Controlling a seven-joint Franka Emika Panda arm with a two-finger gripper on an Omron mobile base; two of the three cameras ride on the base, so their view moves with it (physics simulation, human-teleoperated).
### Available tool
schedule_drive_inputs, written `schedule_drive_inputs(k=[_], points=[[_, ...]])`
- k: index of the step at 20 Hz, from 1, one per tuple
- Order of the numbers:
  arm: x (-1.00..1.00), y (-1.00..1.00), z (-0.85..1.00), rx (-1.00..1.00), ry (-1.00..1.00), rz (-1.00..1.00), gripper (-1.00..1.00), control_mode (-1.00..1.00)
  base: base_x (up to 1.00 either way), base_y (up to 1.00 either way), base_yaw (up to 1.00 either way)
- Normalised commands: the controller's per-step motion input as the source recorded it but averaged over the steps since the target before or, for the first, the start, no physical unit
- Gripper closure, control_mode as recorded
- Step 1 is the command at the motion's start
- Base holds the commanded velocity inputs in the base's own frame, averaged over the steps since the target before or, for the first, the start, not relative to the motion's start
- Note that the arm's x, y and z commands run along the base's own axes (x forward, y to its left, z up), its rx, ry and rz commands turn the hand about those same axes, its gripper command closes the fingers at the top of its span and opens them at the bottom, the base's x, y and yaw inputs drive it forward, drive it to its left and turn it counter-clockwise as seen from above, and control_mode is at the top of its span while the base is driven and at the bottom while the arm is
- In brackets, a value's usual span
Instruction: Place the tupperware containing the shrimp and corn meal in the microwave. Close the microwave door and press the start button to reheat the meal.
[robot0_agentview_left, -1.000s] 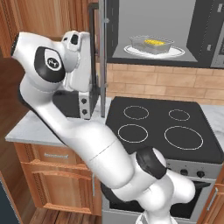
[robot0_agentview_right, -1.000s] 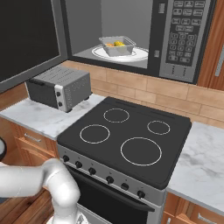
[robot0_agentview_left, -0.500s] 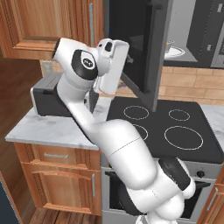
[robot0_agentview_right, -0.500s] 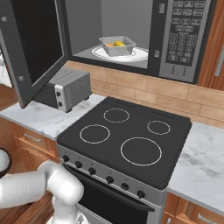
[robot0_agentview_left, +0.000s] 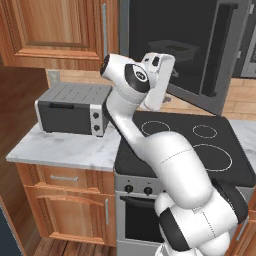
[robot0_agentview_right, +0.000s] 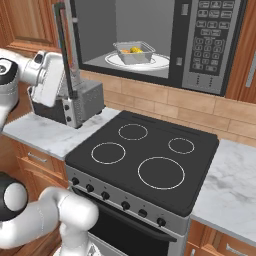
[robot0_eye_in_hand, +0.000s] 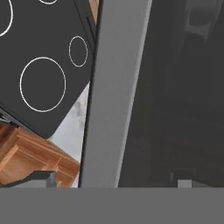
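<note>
From the left base view, the microwave door (robot0_agentview_left: 175, 50) is a big black-glass panel in a grey frame, swung partway round with its long vertical bar handle (robot0_agentview_left: 220, 52) on the right; the white arm's hand (robot0_agentview_left: 159, 80) sits right against the glass, and the little grey toaster oven (robot0_agentview_left: 74, 108) is on the marble counter (robot0_agentview_left: 65, 147) beside the black stovetop (robot0_agentview_left: 200, 145); from the right base view the microwave (robot0_agentview_right: 165, 40) hangs open above the stove, dark grey with a keypad on its right side; inside, the tupperware (robot0_agentview_right: 134, 52) is a shallow clear-grey tub on the white turntable plate (robot0_agentview_right: 155, 62), with the shrimp and corn meal (robot0_agentview_right: 133, 50) showing orange and yellow in it; the door's edge stands up at the left next to the hand; hand view: the gripper (robot0_eye_in_hand: 114, 181) has its jaws spread wide, tips at either side of the door's grey frame, pinching nothing, dark glass on the right, stove rings on the left.
</note>
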Motion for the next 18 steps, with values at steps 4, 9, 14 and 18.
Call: schedule_drive_inputs(k=[4, 9, 14, 18], points=[[0.6, -0.6, 0.0, 0.0, -0.05, 0.0, -1.0, -1.0, 0.0, 0.0, 0.0], [0.6, -0.61, 0.15, 0.0, -0.17, 0.0, -1.0, -1.0, 0.0, 0.0, 0.0], [0.6, -0.63, 0.2, 0.04, -0.21, 0.02, -1.0, -1.0, 0.0, 0.0, 0.0], [0.58, -0.65, 0.16, 0.06, -0.22, 0.05, -1.0, -1.0, 0.0, 0.0, 0.0]])
